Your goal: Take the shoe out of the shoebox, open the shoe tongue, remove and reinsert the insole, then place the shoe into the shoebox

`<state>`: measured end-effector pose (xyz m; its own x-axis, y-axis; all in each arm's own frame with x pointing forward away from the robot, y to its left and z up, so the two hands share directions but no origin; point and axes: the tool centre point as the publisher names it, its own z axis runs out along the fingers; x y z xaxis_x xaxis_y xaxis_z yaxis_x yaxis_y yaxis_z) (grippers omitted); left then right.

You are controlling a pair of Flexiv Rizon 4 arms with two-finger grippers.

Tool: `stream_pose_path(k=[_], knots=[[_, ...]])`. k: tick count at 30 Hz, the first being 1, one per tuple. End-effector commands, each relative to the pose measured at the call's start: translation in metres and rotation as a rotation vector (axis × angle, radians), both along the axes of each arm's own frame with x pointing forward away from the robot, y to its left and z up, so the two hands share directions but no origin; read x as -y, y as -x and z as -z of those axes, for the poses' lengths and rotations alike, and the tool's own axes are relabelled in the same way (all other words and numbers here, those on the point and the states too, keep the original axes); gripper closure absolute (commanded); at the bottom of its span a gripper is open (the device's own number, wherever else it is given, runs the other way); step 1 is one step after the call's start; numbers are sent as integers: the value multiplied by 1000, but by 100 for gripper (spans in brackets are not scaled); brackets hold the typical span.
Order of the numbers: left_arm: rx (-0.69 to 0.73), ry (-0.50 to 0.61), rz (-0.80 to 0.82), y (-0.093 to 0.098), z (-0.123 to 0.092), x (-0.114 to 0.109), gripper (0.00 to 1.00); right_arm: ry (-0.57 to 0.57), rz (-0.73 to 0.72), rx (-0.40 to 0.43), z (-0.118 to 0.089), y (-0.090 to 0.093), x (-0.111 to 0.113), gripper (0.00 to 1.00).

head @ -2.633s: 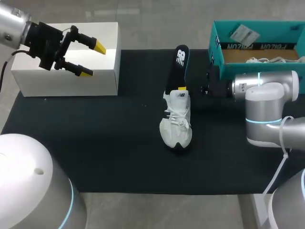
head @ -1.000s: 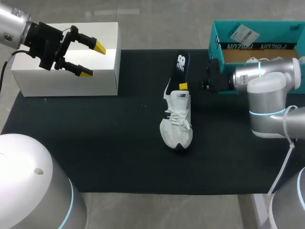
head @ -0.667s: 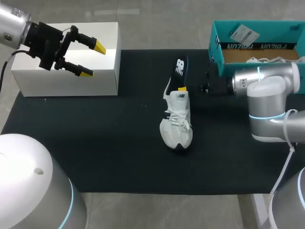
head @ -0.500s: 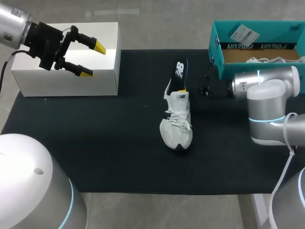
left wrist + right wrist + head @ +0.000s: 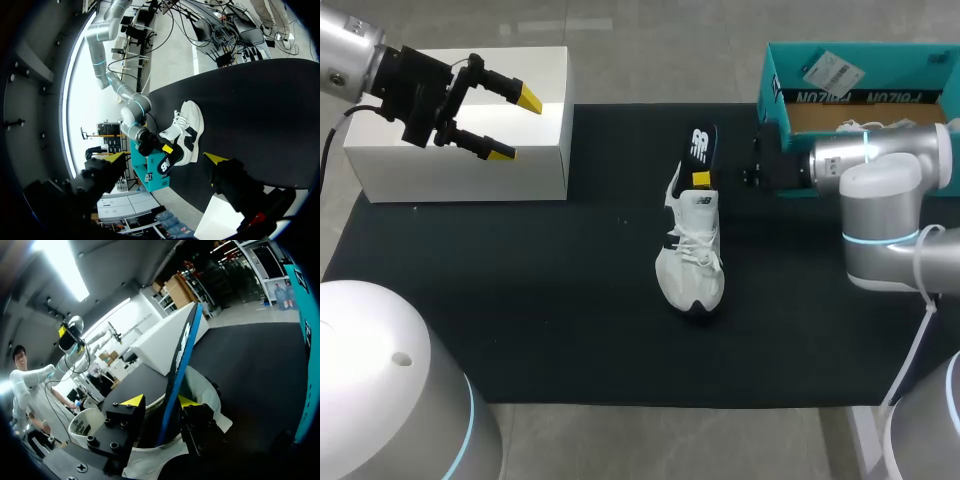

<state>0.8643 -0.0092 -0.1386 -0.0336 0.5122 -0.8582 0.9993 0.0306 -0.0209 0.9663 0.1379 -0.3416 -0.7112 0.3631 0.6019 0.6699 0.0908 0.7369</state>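
On the black mat: white shoe mid-table, insole rising from its heel.
Shoebox: far right edge.
Right gripper: at the insole, grip cannot be told.
Left gripper: released, above white box.
Change: insole now lower.

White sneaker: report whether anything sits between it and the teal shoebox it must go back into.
Nothing loose lies on the black mat between the white lace-up sneaker and the open teal cardboard shoebox. Only the robot's own right hand and its silver arm occupy that gap, at the black foam insole standing in the sneaker's heel.
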Motion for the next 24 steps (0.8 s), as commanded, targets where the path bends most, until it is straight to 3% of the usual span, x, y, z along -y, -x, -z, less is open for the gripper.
stream_pose_path(k=[1, 5, 8, 14, 24], knots=[[-1, -5, 1, 0, 0, 0, 0, 14, -23, 0, -5, -14, 1, 69], [-1, -5, 1, 0, 0, 0, 0, 29, -28, 10, -10, -21, 4, 82], [-1, -5, 1, 0, 0, 0, 0, 32, -27, 11, -11, -23, 6, 100], [-1, -5, 1, 0, 0, 0, 0, 31, -44, -14, -9, -19, 3, 100], [-1, -5, 1, 0, 0, 0, 0, 7, -128, -111, 21, 7, -18, 100]])
